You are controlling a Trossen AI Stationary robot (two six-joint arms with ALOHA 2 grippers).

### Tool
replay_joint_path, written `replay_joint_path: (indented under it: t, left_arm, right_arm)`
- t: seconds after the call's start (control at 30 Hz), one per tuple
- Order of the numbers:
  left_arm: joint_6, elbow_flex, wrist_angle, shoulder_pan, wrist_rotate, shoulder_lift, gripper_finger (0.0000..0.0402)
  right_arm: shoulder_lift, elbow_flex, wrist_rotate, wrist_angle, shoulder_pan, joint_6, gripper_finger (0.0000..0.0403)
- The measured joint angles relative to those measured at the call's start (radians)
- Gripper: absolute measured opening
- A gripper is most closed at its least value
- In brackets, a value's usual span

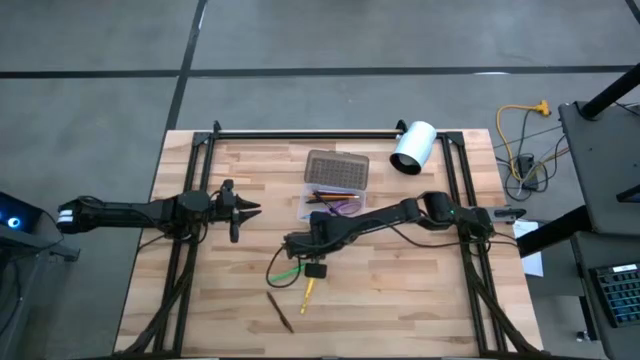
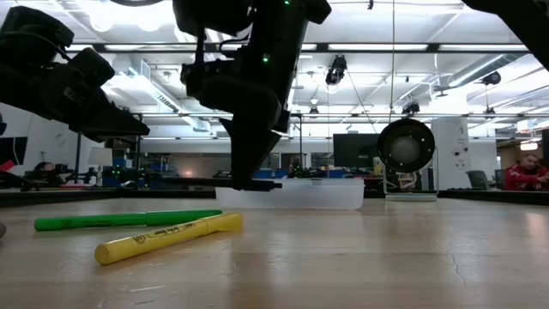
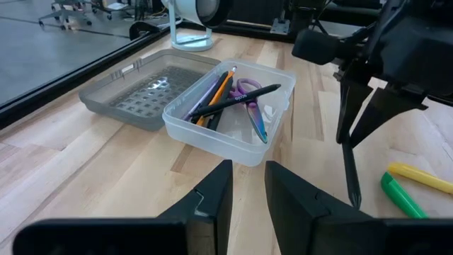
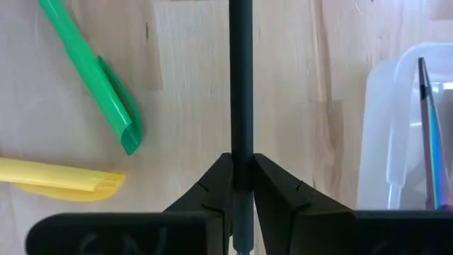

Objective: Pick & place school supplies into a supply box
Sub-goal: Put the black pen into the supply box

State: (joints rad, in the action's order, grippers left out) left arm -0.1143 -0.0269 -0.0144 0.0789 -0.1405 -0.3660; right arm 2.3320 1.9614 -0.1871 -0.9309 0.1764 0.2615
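The supply box (image 1: 328,206) stands open at mid-table, its grey lid (image 1: 337,170) lying flat on the far side. In it lie several pens and pencils and purple-handled scissors (image 3: 245,88). A green pen (image 1: 285,270), a yellow pen (image 1: 307,292) and a brown pencil (image 1: 280,312) lie on the table nearer the front. My right gripper (image 1: 300,243) hangs just in front of the box, shut on a black pen (image 4: 241,85). My left gripper (image 1: 245,208) waits open at the left, with nothing between its fingers. My right gripper pinches the black pen near one end (image 4: 241,164) between its two fingers, which slant steeply down from above. The pen reaches out from the fingers toward the table's left, about level (image 2: 262,184), just above the wood beside the box's near wall.
A white cylinder (image 1: 413,147) lies at the far right of the table. Black frame rails (image 1: 300,133) run along the far edge and down both sides. Bare wood lies in front of the loose pens and to the right of the box.
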Motion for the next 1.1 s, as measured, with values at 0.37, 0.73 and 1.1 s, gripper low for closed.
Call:
replay_joint_path:
  t: [0.37,0.73,1.1]
  left_arm:
    - [0.000,0.000,0.000,0.000,0.000,0.000,0.0069]
    - [0.000,0.000,0.000,0.000,0.000,0.000,0.0069]
    - [0.000,0.000,0.000,0.000,0.000,0.000,0.0069]
  right_arm:
    - [-0.053,-0.003,-0.084,-0.008,0.008,-0.030,0.0038]
    - [-0.099,-0.036,-0.190,-0.008,0.010,-0.049,0.0038]
    - [-0.147,-0.077,-0.245,-0.012,-0.013,-0.090,0.0038]
